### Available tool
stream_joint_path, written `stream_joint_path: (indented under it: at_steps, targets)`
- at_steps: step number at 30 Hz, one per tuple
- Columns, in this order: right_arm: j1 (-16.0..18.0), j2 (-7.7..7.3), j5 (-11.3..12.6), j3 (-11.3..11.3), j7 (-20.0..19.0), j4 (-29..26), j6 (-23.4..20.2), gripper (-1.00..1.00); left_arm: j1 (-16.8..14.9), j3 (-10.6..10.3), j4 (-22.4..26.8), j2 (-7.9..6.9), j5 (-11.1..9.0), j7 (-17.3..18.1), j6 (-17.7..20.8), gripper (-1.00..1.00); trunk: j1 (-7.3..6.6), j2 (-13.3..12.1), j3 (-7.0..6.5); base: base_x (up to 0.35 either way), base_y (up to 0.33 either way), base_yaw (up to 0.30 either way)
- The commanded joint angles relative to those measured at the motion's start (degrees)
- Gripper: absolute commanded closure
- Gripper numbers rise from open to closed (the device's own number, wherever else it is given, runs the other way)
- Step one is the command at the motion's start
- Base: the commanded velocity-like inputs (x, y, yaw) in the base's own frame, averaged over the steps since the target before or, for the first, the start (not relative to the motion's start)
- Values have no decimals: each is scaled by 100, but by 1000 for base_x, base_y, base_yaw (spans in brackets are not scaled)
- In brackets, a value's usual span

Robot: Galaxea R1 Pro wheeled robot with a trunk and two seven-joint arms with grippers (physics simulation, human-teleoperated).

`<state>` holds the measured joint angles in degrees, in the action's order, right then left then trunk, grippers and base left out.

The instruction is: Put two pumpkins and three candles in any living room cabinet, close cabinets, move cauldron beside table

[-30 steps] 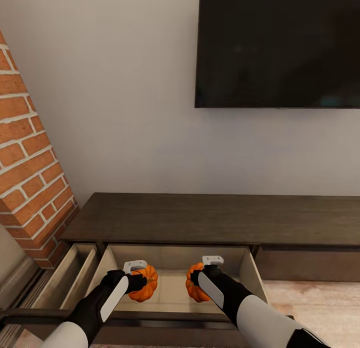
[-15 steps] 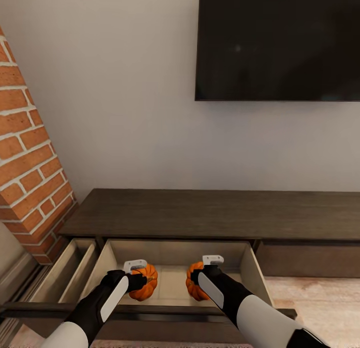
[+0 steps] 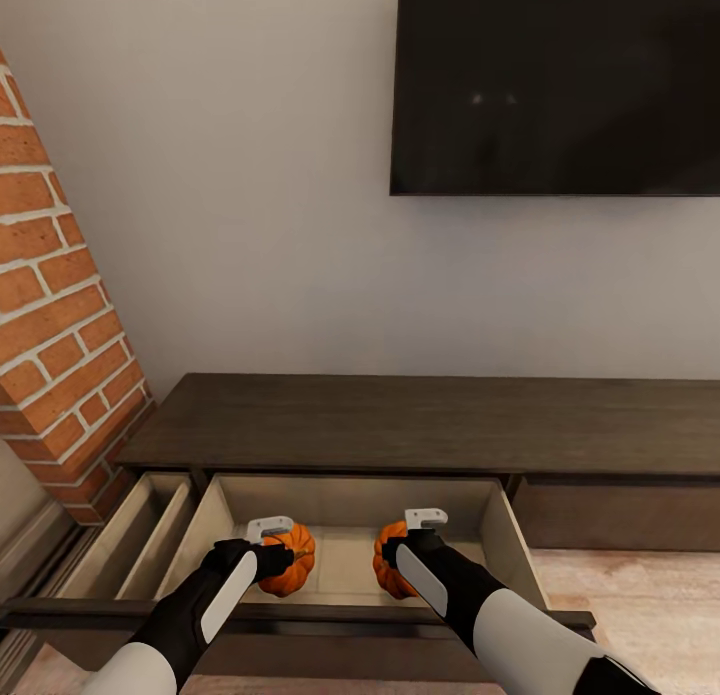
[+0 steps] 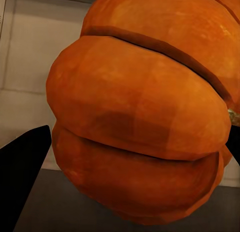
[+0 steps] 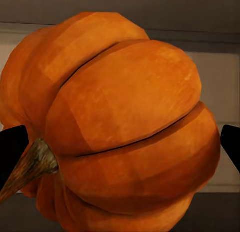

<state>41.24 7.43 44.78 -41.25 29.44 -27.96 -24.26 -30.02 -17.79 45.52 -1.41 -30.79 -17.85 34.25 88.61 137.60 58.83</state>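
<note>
Over the open cabinet [image 3: 400, 425] drawer | left gripper [image 3: 283, 558] held one pumpkin [image 3: 290, 563] between its fingers [image 4: 22, 167], above the pale drawer floor | right gripper [image 3: 393, 563] clasped the other pumpkin [image 3: 385, 565], stem sideways in its wrist view | narrow drawer beside it open too | television [image 3: 555, 80] on wall above

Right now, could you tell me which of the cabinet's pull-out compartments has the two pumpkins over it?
The wide open drawer, second from the brick wall. The left gripper and right gripper each hold a pumpkin over it; the narrower open one beside it holds none.
</note>
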Motion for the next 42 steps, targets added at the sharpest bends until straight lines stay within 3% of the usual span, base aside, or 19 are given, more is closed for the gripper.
stream_joint_path:
  at_steps: [1,33,42]
  targets:
    - [7,-3,40,-41,45,-8,-18,100,-4,-32,10,-8,-53,-70,12,100,-1,3,6,0,0,0]
    - [7,-4,40,-41,45,-8,-18,100,-4,-32,10,-17,-51,-70,18,100,-1,3,6,44,0,0]
    - [7,-4,40,-41,45,-8,-18,100,-4,-32,10,-17,-50,-70,18,100,197,364,167,0,0,0]
